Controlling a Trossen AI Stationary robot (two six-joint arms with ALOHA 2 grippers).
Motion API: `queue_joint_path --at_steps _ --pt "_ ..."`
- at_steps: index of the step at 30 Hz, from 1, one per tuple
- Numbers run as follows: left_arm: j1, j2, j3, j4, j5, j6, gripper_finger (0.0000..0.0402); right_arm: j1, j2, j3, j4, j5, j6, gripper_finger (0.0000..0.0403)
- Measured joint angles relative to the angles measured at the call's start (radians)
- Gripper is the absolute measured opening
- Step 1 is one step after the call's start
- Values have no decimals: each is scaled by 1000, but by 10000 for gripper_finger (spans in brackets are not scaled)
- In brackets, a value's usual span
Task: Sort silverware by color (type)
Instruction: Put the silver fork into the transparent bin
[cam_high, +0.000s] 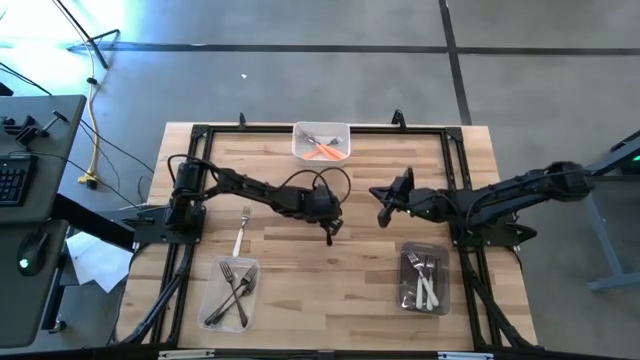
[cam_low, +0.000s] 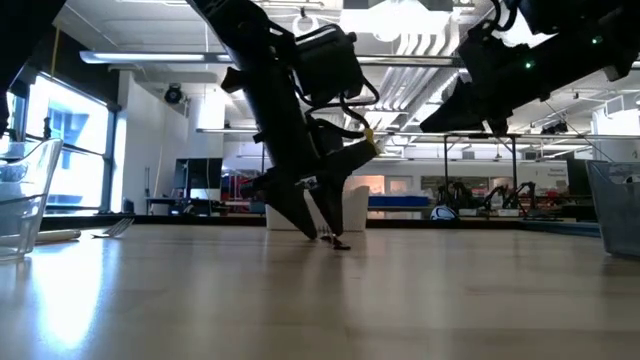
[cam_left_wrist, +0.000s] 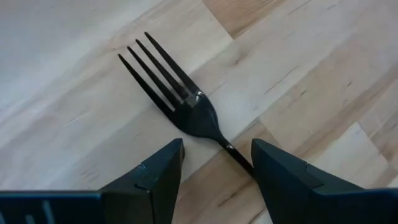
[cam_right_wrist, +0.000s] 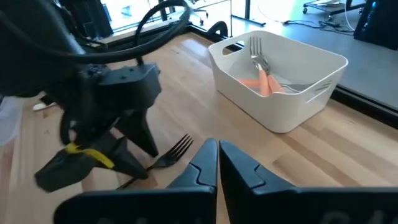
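We see the left gripper (cam_high: 331, 231) tipped down at the table's centre, fingers (cam_left_wrist: 155, 180) spread apart astride the neck of a dark fork (cam_left_wrist: 180, 99) lying flat on the wood, not gripping it. At three o'clock from it, the right gripper (cam_high: 384, 214) hovers, fingers pressed together.

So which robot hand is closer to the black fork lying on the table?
Left. The left gripper is open right over the black fork, fingers either side of its handle. The right gripper, shut, hangs off to the side.
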Motion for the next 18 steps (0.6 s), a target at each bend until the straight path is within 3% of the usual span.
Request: queue_joint_path --at_steps 9,18 --pt "3 0 0 -59 -4 62 180 45 0 0 0 47 -2 0" --pt "5 -2 1 -156 1 157 120 45 0 0 1 47 -5 0"
